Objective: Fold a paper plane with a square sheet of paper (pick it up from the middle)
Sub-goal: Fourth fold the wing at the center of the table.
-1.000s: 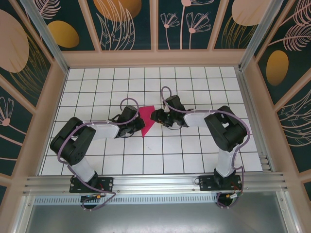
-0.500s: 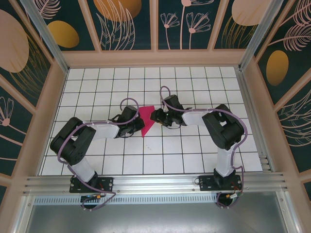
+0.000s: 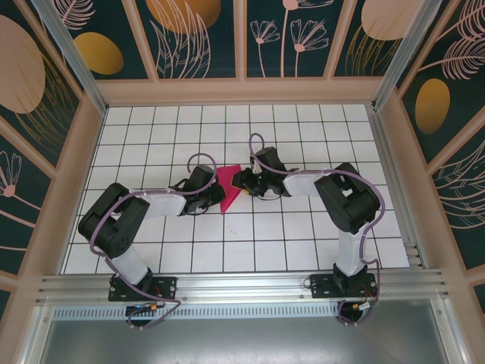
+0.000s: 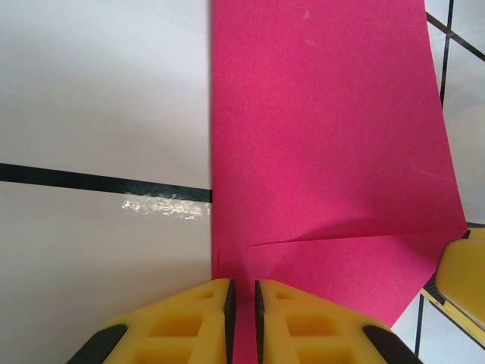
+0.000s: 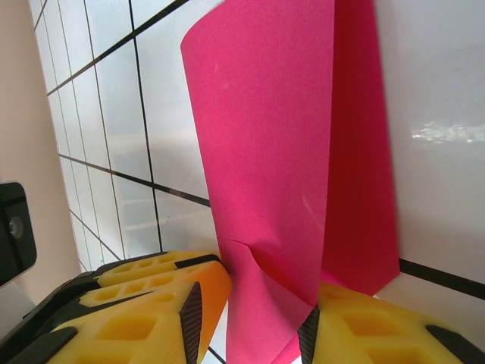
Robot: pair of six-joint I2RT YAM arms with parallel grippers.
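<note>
The square sheet of paper [image 3: 232, 182] is magenta-pink, folded over into a pointed shape and resting on the white tiles between the two grippers. My left gripper [image 3: 220, 198] is slightly open at its lower left edge, and the left wrist view shows the paper [image 4: 326, 136] running between the nearly closed yellow fingers [image 4: 242, 311]. My right gripper [image 3: 242, 182] is at the paper's right edge. In the right wrist view the curled paper [image 5: 265, 136] stands between its open jaws [image 5: 250, 322]; the right pad touches it and the left pad is apart from it. A paper plane is out of view.
The white grid-tiled table [image 3: 273, 235] is walled by a wooden frame with patterned panels [image 3: 242, 87]. An aluminium rail [image 3: 242, 284] runs along the near edge by the arm bases. A yellow finger of the right gripper [image 4: 464, 280] shows at the right edge of the left wrist view.
My right gripper has shifted slightly left onto the paper's edge and its jaws have narrowed around it. The left arm and its slightly open gripper at the paper are unchanged.
</note>
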